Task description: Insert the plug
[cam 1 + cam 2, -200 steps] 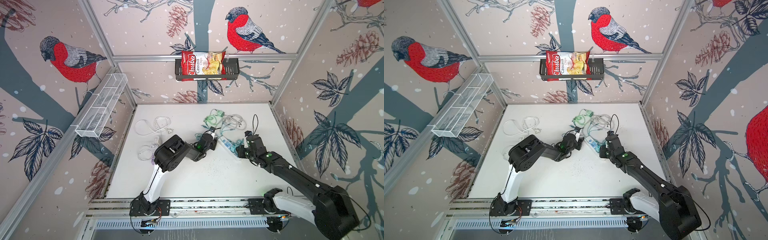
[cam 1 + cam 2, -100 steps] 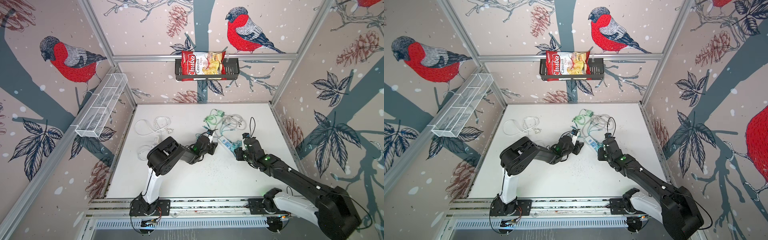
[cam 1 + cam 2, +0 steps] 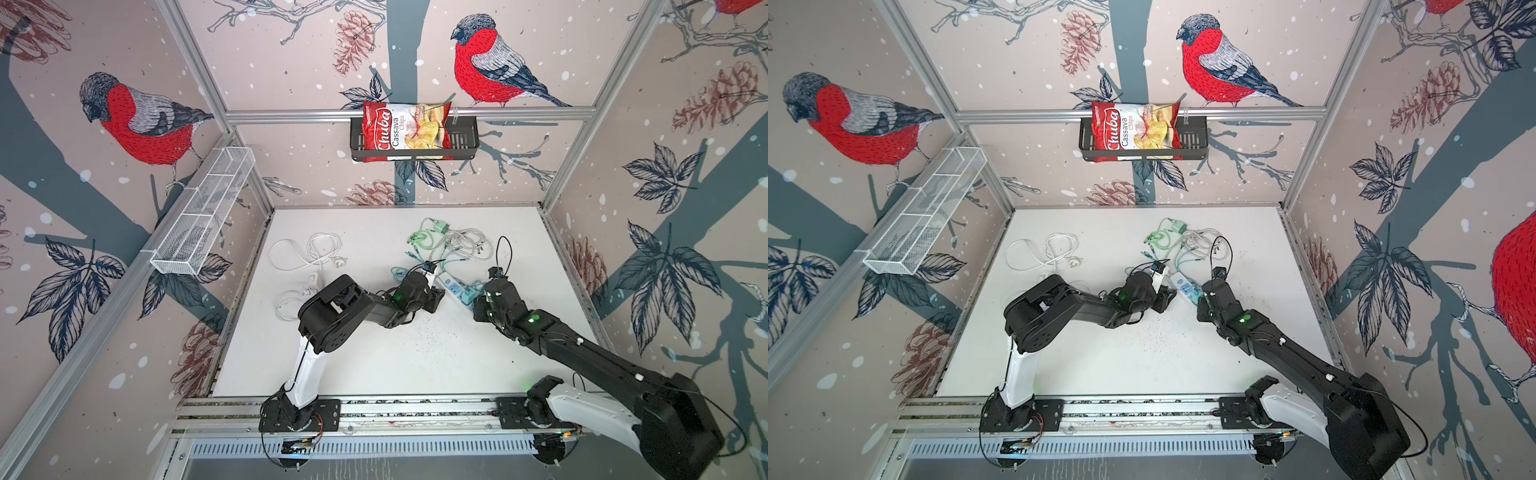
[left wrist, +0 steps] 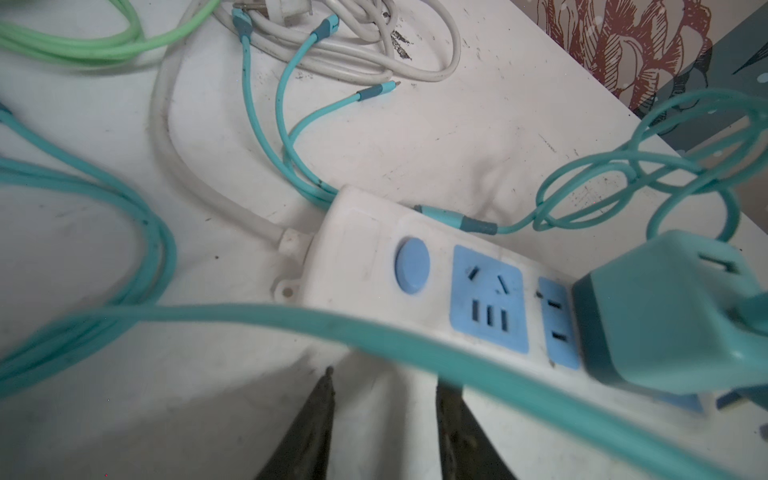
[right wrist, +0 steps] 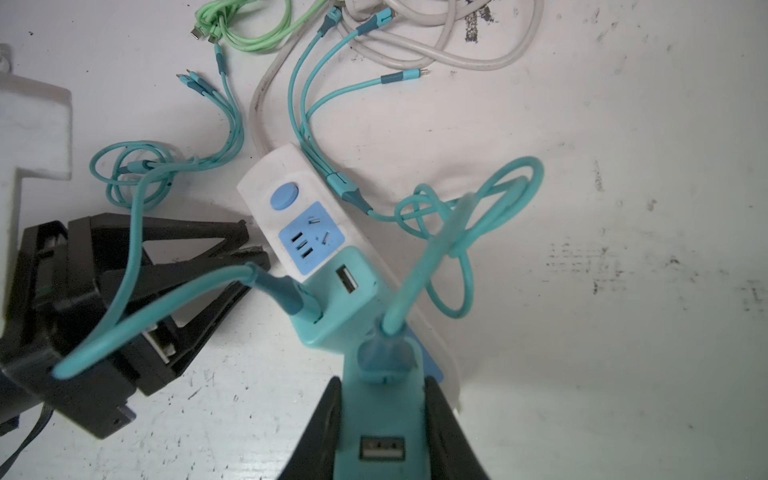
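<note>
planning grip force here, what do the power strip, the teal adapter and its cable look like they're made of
The power strip: hard moulded plastic, white and smooth with a few specks of dirt; its blue socket faces look matte. The teal adapter: rigid plastic, satin, with rounded edges and a soft sheen. The teal cable: probably a rubbery matte sheath, since it bends in loose loops.
</note>
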